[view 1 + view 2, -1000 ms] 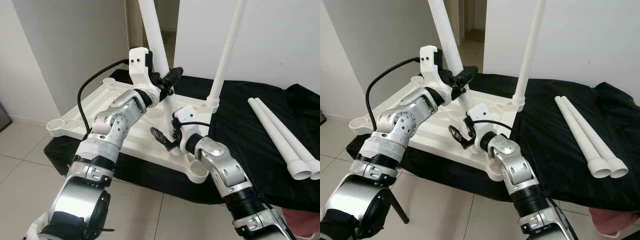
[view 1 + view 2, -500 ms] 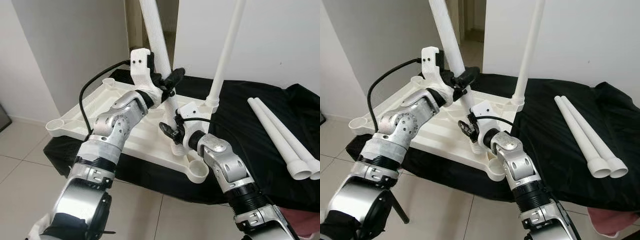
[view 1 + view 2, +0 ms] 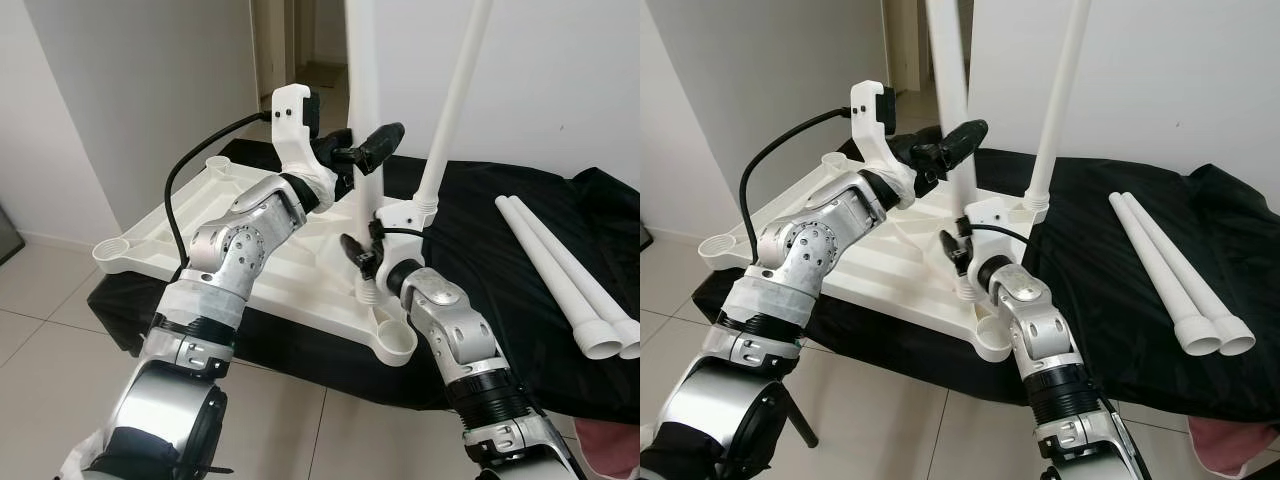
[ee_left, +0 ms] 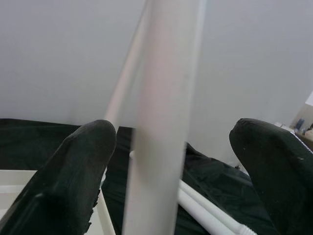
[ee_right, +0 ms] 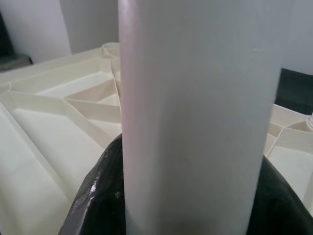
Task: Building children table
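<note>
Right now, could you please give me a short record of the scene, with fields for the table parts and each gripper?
Tabletop: white tabletop lying upside down on a black cloth
Fitted leg: far leg upright in a corner socket
Leg in work: near leg about upright, base at the near corner
Spare legs: two loose legs on the cloth
Left gripper: fingers open around the near leg
Right gripper: shut on it low down

The upturned tabletop point(image 3: 250, 270) lies centre-left on the cloth-covered counter point(image 3: 500, 290). Two legs point(image 3: 362, 120) stand on it at frame centre. Two loose legs point(image 3: 565, 280) lie at right.
</note>
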You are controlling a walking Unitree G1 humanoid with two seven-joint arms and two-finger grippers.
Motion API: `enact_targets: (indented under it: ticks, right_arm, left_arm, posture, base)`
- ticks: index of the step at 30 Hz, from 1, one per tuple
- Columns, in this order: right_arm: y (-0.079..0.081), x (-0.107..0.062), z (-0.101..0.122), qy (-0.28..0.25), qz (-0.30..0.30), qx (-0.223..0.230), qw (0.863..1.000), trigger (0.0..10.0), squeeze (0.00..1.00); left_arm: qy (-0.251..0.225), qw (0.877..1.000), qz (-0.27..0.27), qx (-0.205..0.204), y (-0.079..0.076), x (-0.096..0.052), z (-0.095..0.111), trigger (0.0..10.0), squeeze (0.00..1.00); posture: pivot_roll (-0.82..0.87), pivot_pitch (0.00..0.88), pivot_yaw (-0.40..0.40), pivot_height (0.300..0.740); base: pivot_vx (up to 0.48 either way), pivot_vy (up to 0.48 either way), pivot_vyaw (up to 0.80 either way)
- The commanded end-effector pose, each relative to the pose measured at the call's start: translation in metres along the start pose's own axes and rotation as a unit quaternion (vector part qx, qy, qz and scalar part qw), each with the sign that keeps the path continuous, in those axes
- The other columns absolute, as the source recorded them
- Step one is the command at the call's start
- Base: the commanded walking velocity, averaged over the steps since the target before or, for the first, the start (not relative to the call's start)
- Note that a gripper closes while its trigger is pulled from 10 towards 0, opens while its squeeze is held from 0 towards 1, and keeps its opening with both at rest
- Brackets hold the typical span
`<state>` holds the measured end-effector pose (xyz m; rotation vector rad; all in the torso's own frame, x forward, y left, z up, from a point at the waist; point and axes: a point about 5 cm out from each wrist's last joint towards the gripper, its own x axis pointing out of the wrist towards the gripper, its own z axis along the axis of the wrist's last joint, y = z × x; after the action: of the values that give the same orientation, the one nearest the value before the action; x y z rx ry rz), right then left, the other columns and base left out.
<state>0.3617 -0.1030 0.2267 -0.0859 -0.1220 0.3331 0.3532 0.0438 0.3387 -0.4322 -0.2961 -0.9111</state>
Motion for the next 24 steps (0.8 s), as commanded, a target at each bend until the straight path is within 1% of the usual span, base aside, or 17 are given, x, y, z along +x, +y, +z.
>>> enact_targets:
  ticks: [1, 2, 3, 4, 5, 6, 8, 9, 10, 11, 12, 15, 17, 18, 21, 22, 24]
  right_arm:
    - [-0.010, -0.005, -0.001, -0.013, -0.033, 0.019, 0.999, 10.0, 0.00]
    - [-0.010, -0.005, -0.001, -0.013, -0.033, 0.019, 0.999, 10.0, 0.00]
    - [-0.016, -0.007, -0.001, -0.023, -0.055, 0.027, 0.998, 10.0, 0.00]
    - [-0.016, -0.007, -0.001, -0.023, -0.055, 0.027, 0.998, 10.0, 0.00]
    - [-0.020, -0.010, -0.001, -0.028, -0.068, 0.034, 0.997, 10.0, 0.00]
    - [-0.020, -0.010, -0.001, -0.028, -0.068, 0.034, 0.997, 10.0, 0.00]
    - [-0.026, -0.017, -0.003, -0.034, -0.092, 0.051, 0.994, 10.0, 0.00]
    - [-0.026, -0.017, -0.003, -0.034, -0.092, 0.051, 0.994, 10.0, 0.00]
    - [-0.029, -0.020, -0.004, -0.037, -0.100, 0.059, 0.993, 10.0, 0.00]
    - [-0.029, -0.020, -0.004, -0.037, -0.100, 0.059, 0.993, 10.0, 0.00]
    - [-0.029, -0.023, -0.004, -0.045, -0.104, 0.063, 0.992, 10.0, 0.00]
    - [-0.029, -0.026, -0.003, -0.055, -0.108, 0.064, 0.991, 10.0, 0.00]
    - [-0.027, -0.033, -0.002, -0.079, -0.107, 0.061, 0.989, 10.0, 0.00]
    - [-0.027, -0.033, -0.002, -0.079, -0.107, 0.061, 0.989, 10.0, 0.00]
    - [-0.023, -0.038, -0.002, -0.097, -0.108, 0.055, 0.988, 10.0, 0.00]
    - [-0.023, -0.038, -0.002, -0.097, -0.108, 0.055, 0.988, 10.0, 0.00]
    - [-0.022, -0.041, -0.001, -0.105, -0.105, 0.059, 0.987, 10.0, 0.00]
  left_arm:
    - [-0.009, 0.998, -0.061, 0.003, -0.002, -0.007, 0.002, 10.0, 0.00]
    - [-0.009, 0.998, -0.061, 0.003, -0.002, -0.007, 0.002, 10.0, 0.00]
    - [-0.010, 0.999, -0.041, 0.005, 0.003, -0.010, 0.002, 10.0, 0.00]
    - [-0.010, 0.999, -0.041, 0.005, 0.003, -0.010, 0.002, 10.0, 0.00]
    - [-0.006, 1.000, -0.016, 0.010, 0.009, -0.014, -0.001, 10.0, 0.00]
    - [-0.006, 1.000, -0.016, 0.010, 0.009, -0.014, -0.001, 10.0, 0.00]
    - [0.009, 0.999, 0.028, 0.028, 0.019, -0.023, -0.009, 10.0, 0.00]
    - [0.009, 0.999, 0.028, 0.028, 0.019, -0.023, -0.009, 10.0, 0.00]
    - [0.014, 0.998, 0.044, 0.041, 0.022, -0.027, -0.012, 10.0, 0.00]
    - [0.014, 0.998, 0.044, 0.041, 0.022, -0.027, -0.012, 10.0, 0.00]
    - [0.028, 0.997, 0.056, 0.049, 0.026, -0.032, -0.017, 10.0, 0.00]
    - [0.033, 0.996, 0.066, 0.050, 0.029, -0.037, -0.020, 10.0, 0.00]
    - [0.047, 0.994, 0.086, 0.050, 0.035, -0.049, -0.031, 10.0, 0.00]
    - [0.047, 0.994, 0.086, 0.050, 0.035, -0.049, -0.031, 10.0, 0.00]
    - [0.056, 0.992, 0.096, 0.058, 0.039, -0.059, -0.043, 10.0, 0.00]
    - [0.056, 0.992, 0.096, 0.058, 0.039, -0.059, -0.043, 10.0, 0.00]
    - [0.069, 0.991, 0.095, 0.067, 0.038, -0.065, -0.052, 10.0, 0.00]
  posture:
    - [0.04, 0.052, 0.013, 0.740]
    - [0.04, 0.052, 0.013, 0.740]
    - [0.04, 0.053, 0.015, 0.740]
    - [0.04, 0.053, 0.015, 0.740]
    - [0.03, 0.058, 0.015, 0.740]
    - [0.03, 0.058, 0.015, 0.740]
    - [0.03, 0.063, 0.016, 0.740]
    - [0.03, 0.063, 0.016, 0.740]
    - [0.03, 0.070, 0.016, 0.740]
    - [0.03, 0.070, 0.016, 0.740]
    - [0.03, 0.073, 0.019, 0.740]
    - [0.03, 0.079, 0.025, 0.740]
    - [0.02, 0.082, 0.031, 0.740]
    - [0.02, 0.082, 0.031, 0.740]
    - [0.02, 0.087, 0.035, 0.740]
    - [0.02, 0.087, 0.035, 0.740]
    - [0.03, 0.090, 0.036, 0.740]
  base:
    - [0.000, 0.000, 0.00]
    - [0.000, 0.000, 0.00]
    - [0.000, 0.000, 0.00]
    - [0.000, 0.000, 0.00]
    - [0.000, 0.000, 0.00]
    - [0.000, 0.000, 0.00]
    - [0.000, 0.000, 0.00]
    - [0.000, 0.000, 0.00]
    - [0.000, 0.000, 0.00]
    - [0.000, 0.000, 0.00]
    - [0.000, 0.000, 0.00]
    - [0.000, 0.000, 0.00]
    - [0.000, 0.000, 0.00]
    - [0.000, 0.000, 0.00]
    - [0.000, 0.000, 0.00]
    - [0.000, 0.000, 0.00]
    - [0.000, 0.000, 0.00]
